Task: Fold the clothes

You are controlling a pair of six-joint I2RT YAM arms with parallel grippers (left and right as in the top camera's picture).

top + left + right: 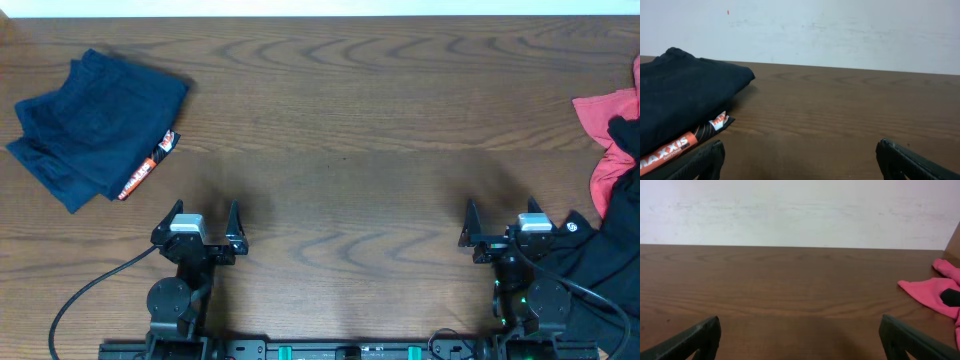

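Folded navy blue shorts [95, 125] with an orange-and-black tag [148, 166] lie at the far left of the table; they also show in the left wrist view [680, 97], tag [685, 142] in front. A coral-red piece [612, 140] and black clothes [605, 265] lie in a heap at the right edge; the coral piece also shows in the right wrist view [935, 292]. My left gripper [196, 224] is open and empty near the front edge, right of and below the shorts. My right gripper [505, 225] is open and empty, just left of the black clothes.
The brown wooden table [340, 150] runs to a white wall [840, 30] at the back. Black cables [90, 290] trail from both grippers down to the front edge.
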